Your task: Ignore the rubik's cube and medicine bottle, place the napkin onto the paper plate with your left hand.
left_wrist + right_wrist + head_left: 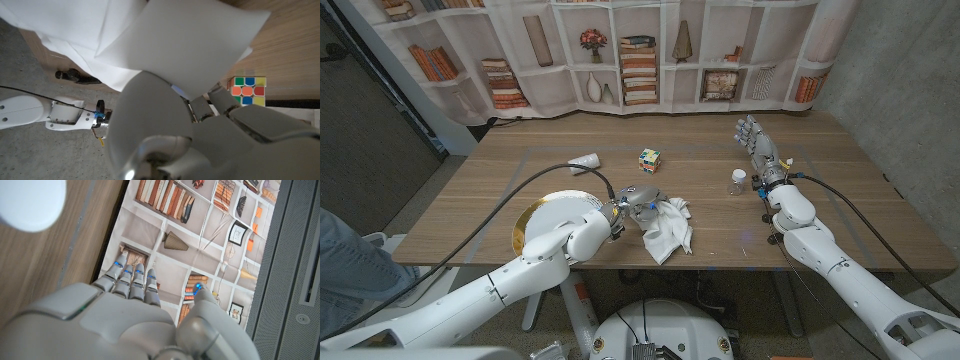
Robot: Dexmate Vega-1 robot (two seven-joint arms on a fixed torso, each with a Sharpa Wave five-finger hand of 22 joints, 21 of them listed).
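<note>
Napkin [667, 230] is in the left hand [632, 207] right now, fingers pinching its upper corner, and the crumpled white sheet trails off to the right of that hand, with its lower part seemingly on the wooden table [800, 225]. From the left wrist, the white napkin [175, 45] fans out past the fingers [210, 107], which close on a fold of it. Paper plate [542, 217], white with a yellow rim, sits just to the left of the hand, partly under the forearm. Rubik's cube [650, 158] stands beyond the left hand, apart from it; it also shows in the left wrist view [247, 90]. Medicine bottle [738, 179], small with a white cap, stands just left of the right hand [758, 145]. That right hand holds nothing, fingers straight and pointing away towards the bookshelf-print backdrop [620, 50]. A white cup [585, 161] lies on its side beyond the plate.
</note>
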